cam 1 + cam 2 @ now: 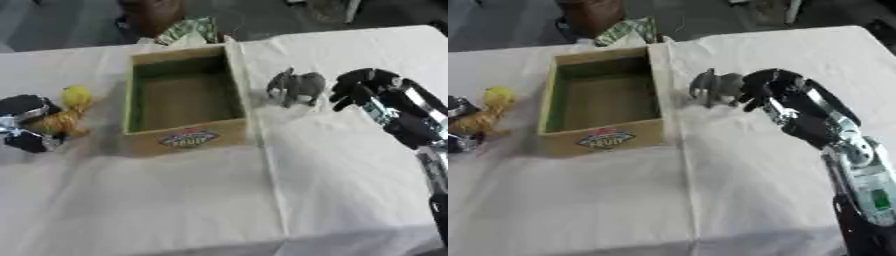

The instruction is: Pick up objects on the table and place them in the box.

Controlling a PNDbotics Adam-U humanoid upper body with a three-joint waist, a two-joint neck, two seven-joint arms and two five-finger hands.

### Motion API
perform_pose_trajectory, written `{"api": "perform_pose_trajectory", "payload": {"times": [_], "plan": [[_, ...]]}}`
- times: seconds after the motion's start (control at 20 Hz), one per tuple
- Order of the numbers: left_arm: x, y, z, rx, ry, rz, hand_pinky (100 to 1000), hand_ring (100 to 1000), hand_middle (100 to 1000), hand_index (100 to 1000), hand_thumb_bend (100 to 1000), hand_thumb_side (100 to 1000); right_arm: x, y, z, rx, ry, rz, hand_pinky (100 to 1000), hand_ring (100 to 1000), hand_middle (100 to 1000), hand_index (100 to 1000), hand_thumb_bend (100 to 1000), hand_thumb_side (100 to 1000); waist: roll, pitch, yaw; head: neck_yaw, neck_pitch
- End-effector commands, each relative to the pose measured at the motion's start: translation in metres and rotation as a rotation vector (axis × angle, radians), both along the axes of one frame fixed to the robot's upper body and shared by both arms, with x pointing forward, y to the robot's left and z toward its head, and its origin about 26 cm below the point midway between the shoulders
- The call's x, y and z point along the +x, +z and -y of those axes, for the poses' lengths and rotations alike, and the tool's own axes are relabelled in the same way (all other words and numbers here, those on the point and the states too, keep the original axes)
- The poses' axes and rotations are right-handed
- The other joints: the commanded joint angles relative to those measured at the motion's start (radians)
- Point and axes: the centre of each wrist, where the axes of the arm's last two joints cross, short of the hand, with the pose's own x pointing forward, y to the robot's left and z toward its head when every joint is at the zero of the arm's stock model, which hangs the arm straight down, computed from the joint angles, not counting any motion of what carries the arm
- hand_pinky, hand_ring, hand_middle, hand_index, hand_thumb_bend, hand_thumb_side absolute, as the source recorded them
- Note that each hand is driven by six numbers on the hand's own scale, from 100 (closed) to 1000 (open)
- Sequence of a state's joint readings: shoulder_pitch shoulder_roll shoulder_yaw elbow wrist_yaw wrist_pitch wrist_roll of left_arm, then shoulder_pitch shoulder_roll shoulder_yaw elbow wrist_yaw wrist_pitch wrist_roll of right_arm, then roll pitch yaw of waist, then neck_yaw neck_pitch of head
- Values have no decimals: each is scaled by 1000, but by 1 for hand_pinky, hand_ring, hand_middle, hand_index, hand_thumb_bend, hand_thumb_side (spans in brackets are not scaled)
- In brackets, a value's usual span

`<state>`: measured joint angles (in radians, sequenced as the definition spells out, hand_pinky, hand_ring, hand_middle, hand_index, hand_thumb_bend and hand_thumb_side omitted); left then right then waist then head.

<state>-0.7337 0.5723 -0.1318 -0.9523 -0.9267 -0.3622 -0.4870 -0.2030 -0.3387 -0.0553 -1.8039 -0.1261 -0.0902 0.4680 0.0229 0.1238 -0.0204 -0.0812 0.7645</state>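
Progress looks nil so far: the box (184, 97) on the white tabletop (332, 175) shows nothing inside. A grey elephant toy (296, 87) stands just right of it, with the right robot hand (363, 87) beside it, fingers curled but not closed on it. At the left, the left robot hand (26, 122) is curled around an orange-brown toy (68, 112) (possibly a tiger). Both toys remain to be boxed.

right hand (363, 87) fingers curled, arm reaching forward, left hand (22, 125) curled at left edge
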Motion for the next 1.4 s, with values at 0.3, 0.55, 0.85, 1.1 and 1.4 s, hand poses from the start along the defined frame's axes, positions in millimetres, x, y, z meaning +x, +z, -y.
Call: {"api": "perform_pose_trajectory", "payload": {"times": [0.3,0.55,0.85,1.1,1.4], "plan": [[2,80,9,-55,-83,171,586,451,400,608,100,257,0,7,4,-17,-3,19,614,670,647,767,100,482,5,-26,-2,-3,5],[8,104,42,-85,-173,232,588,456,401,609,100,250,1,7,1,-21,15,19,615,671,648,768,100,478,5,-34,-21,16,5],[18,107,83,-103,-246,292,593,473,430,620,100,249,4,12,-7,-30,61,40,615,671,648,767,100,474,1,-29,-77,51,3],[24,97,105,-121,-280,339,594,482,437,624,100,244,7,16,-16,-30,104,53,615,670,648,766,100,478,2,-11,-134,84,-13],[28,70,120,-130,-297,366,599,493,448,630,100,235,10,20,-26,-27,147,63,614,670,648,765,100,483,7,12,-188,111,-30]]}}
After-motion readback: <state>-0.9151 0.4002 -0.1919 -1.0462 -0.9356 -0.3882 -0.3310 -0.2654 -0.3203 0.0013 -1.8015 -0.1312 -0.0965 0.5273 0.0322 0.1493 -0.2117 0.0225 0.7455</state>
